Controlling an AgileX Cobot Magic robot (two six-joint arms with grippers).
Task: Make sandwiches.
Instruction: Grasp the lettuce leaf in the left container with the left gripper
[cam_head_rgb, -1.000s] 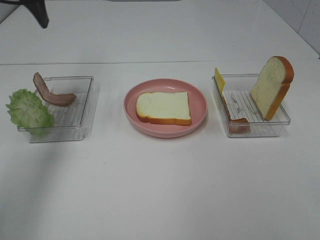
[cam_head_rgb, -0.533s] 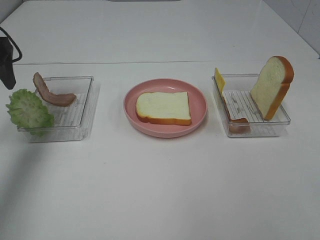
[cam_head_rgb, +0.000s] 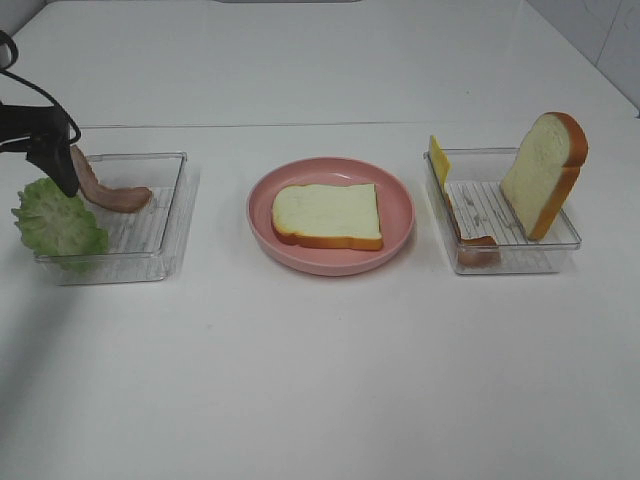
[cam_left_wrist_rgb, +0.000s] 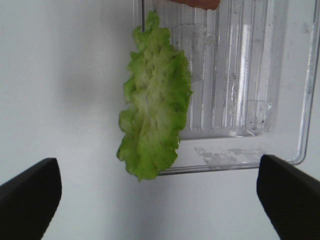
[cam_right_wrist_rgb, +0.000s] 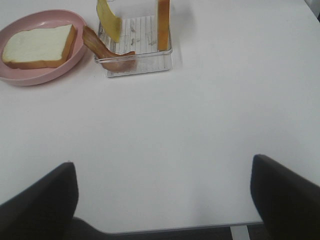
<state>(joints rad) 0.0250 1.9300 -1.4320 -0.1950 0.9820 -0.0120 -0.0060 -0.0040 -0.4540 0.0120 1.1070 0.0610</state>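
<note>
One white bread slice lies flat on the pink plate. A ruffled green lettuce leaf hangs over the left tray's outer edge, with a bacon strip behind it. My left gripper hovers open just above the lettuce, its fingertips wide apart and empty. The right tray holds a yellow cheese square, a bacon strip and an upright bread slice. My right gripper stands open over bare table, well short of that tray.
The white table carries the two clear trays and the plate in one row. Its front edge shows in the right wrist view. A seam runs across the table behind the trays.
My left arm has come down from the far upper left corner to just over the lettuce at the left tray. Nothing else has moved.
</note>
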